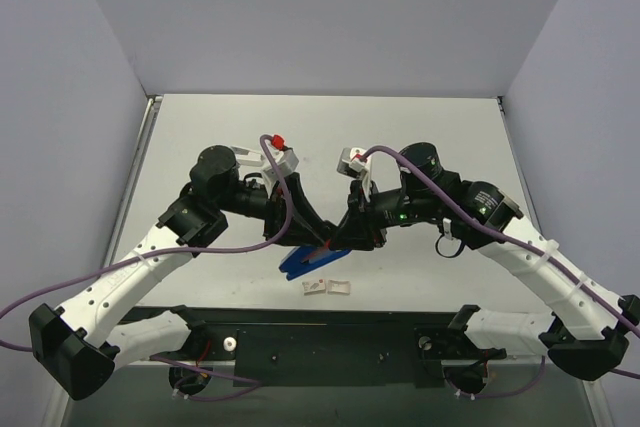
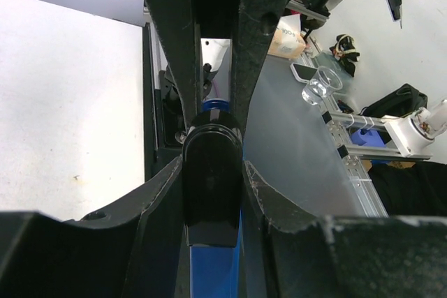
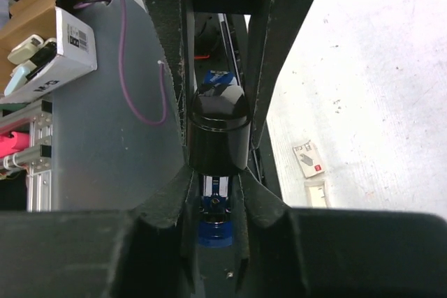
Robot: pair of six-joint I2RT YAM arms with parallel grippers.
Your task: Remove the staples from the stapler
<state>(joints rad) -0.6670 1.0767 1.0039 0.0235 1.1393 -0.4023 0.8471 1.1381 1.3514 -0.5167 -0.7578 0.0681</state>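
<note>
The slim blue stapler (image 1: 303,263) is held tilted well above the near part of the table, between both arms. My left gripper (image 1: 306,239) is shut on it. In the left wrist view its fingers (image 2: 167,193) press both sides of the stapler's black end (image 2: 211,179), with the blue body (image 2: 209,270) below. My right gripper (image 1: 340,237) meets it from the right. Its fingers (image 3: 260,102) touch both sides of a rounded black part (image 3: 218,137), above a silvery track (image 3: 222,185) and blue plastic (image 3: 215,232). The staples are hidden.
Two small white paper scraps (image 1: 316,287) (image 1: 340,287) lie on the table just in front of the stapler, one with a red mark (image 3: 307,160). The table's near edge and the black base rail (image 1: 330,342) are close in front of them.
</note>
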